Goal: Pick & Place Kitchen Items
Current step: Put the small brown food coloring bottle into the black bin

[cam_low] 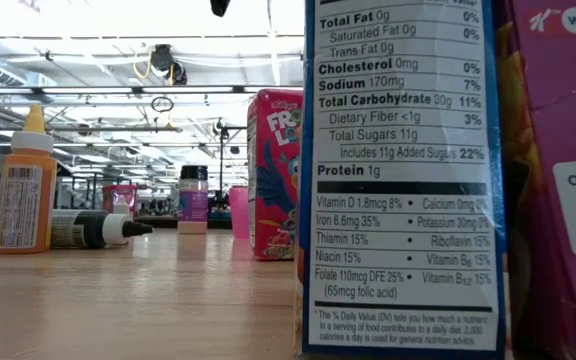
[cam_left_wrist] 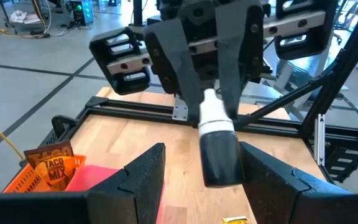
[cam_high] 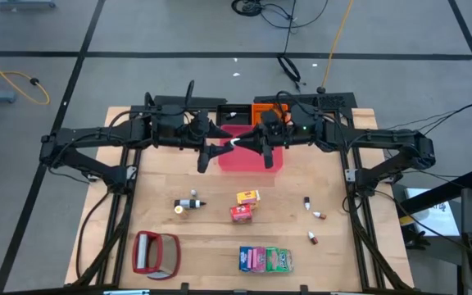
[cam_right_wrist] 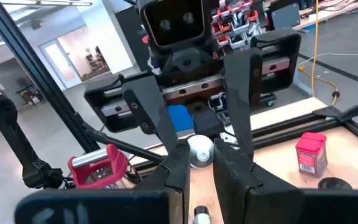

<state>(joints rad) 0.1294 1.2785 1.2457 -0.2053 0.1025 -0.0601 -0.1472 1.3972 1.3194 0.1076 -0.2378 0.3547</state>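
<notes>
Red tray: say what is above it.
Above the red tray, the right gripper is shut on a white-capped dark bottle, which sits inside the open left gripper. The arms cover part of the tray's floor.

Grey floor (cam_high: 47,49) crossed by dark lines, yellow cable (cam_high: 338,33), ceiling lights (cam_low: 118,40) overhead.

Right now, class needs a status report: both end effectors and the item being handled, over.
Right end effector shut on black bottle, white end. Left end effector open, fingers either side of it. Both over red tray.
</notes>
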